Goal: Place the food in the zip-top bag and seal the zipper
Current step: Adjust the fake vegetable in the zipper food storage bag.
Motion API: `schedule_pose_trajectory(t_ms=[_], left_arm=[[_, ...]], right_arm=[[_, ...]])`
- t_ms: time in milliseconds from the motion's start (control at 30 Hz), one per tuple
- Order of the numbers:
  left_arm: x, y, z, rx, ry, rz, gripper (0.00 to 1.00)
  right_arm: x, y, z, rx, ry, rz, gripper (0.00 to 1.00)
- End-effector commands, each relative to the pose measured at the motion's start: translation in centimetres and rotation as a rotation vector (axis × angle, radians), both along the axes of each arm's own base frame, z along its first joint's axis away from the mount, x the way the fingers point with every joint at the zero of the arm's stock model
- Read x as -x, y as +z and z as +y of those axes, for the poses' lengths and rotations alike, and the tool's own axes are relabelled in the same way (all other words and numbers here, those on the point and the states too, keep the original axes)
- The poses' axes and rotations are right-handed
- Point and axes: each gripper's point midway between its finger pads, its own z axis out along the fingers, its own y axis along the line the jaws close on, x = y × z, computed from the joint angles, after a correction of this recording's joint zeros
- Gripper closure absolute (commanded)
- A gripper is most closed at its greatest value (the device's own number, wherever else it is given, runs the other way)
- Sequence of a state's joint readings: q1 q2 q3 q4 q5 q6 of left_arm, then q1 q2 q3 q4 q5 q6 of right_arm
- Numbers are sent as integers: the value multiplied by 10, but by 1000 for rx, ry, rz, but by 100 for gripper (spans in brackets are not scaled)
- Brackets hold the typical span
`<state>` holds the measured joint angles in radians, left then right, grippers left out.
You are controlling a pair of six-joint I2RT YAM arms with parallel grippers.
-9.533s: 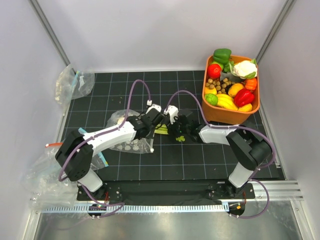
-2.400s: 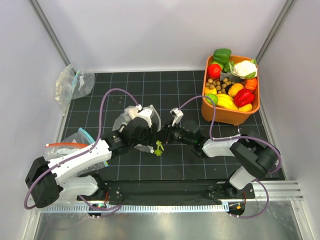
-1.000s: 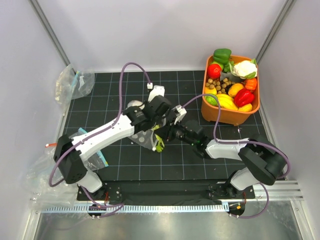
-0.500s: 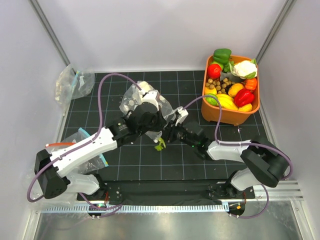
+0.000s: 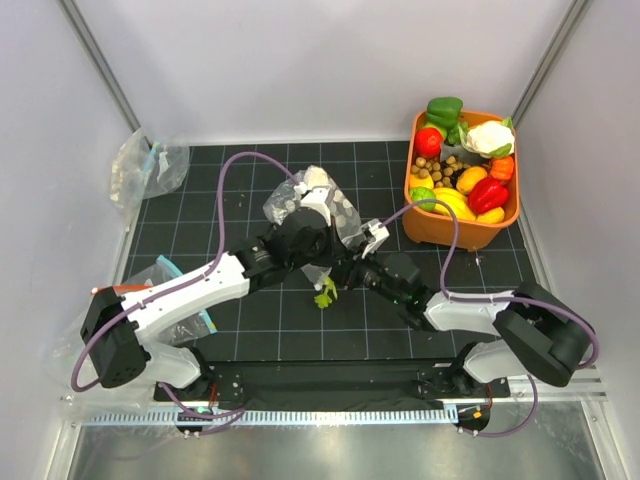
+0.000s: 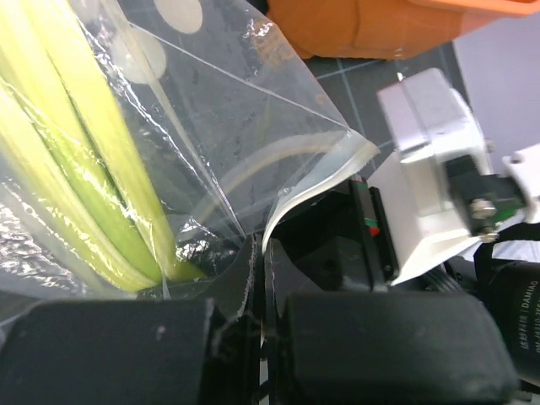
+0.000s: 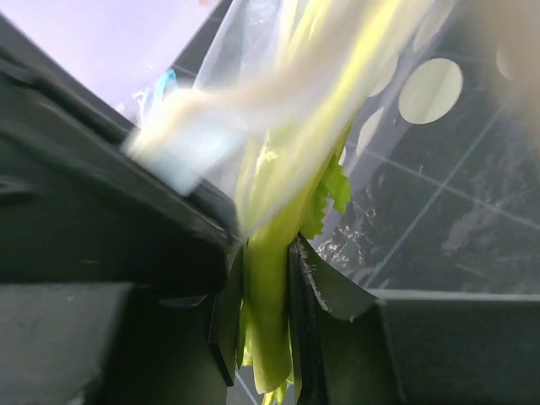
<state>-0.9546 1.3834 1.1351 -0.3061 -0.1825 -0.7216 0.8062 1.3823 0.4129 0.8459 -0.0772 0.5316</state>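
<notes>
The celery stalk [image 6: 76,143] sits well to the left of the orange bin [image 5: 458,233] and a little nearer the arm bases, above the black gridded mat [image 5: 240,175]. Its long axis runs roughly from far to near. The pale ribbed stem points away from the bases and lies inside the zip-top bag [image 5: 300,200]. The leafy end [image 5: 325,293] points toward the bases and sticks out past the bag's mouth, further from the bin than any other part of the stalk that shows. The dotted bag itself is crumpled and held up, level with the bin's near wall and to the left of it. The zipper [image 6: 314,164] is a pale curved strip whose two sides gape apart, unsealed, with the celery passing through the gap. The left gripper [image 6: 257,287] is clenched flat on a fold of the bag's clear film just beside that strip, with no gap between its fingers. The right gripper [image 7: 266,329], reaching in from the bin's side, grasps the celery near the leaves, and its two dark fingers press on either side of the green stem. The bin holds a heap of toy produce [image 5: 462,170], well apart from both grippers.
</notes>
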Motion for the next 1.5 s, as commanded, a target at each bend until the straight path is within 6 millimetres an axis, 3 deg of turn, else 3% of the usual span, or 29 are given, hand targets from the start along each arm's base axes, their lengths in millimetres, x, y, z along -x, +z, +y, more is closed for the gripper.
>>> schedule_pose_trajectory(t_ms=[0,133,467,700,800,900,933,1033,1100,1133,1233,1467], left_arm=[[31,18,-22,104,-159,11,100],[36,6,-21,91,-182,28,100],[25,-6,-6,-51,-204,-67,100],[35,-1,-1,-21,-253,-84,95],[36,4,-3,-12,-279,-111,85],[43,4,-6,-5,-324,-110,66],[43,5,-6,-2,-329,-114,53],[44,7,-1,-3,-323,-129,33],[46,10,5,-2,-314,-144,26],[46,11,7,0,-313,-149,16],[49,18,15,7,-308,-173,8],[35,22,39,-47,-182,-219,7]], right_arm=[[-16,73,-13,-185,-112,-198,99],[-16,77,-23,-173,-146,-241,99],[-18,78,-32,-113,-172,-295,99],[-19,83,-35,-101,-194,-284,99],[-21,81,-37,-99,-210,-274,99],[-24,77,-38,-88,-226,-258,99],[-25,76,-38,-87,-229,-254,99],[-27,74,-41,-95,-254,-234,99],[-30,72,-45,-108,-289,-201,99],[-32,72,-46,-111,-302,-194,99],[-39,67,-59,-112,-388,-150,99],[-41,65,-69,-106,-434,-152,99]])
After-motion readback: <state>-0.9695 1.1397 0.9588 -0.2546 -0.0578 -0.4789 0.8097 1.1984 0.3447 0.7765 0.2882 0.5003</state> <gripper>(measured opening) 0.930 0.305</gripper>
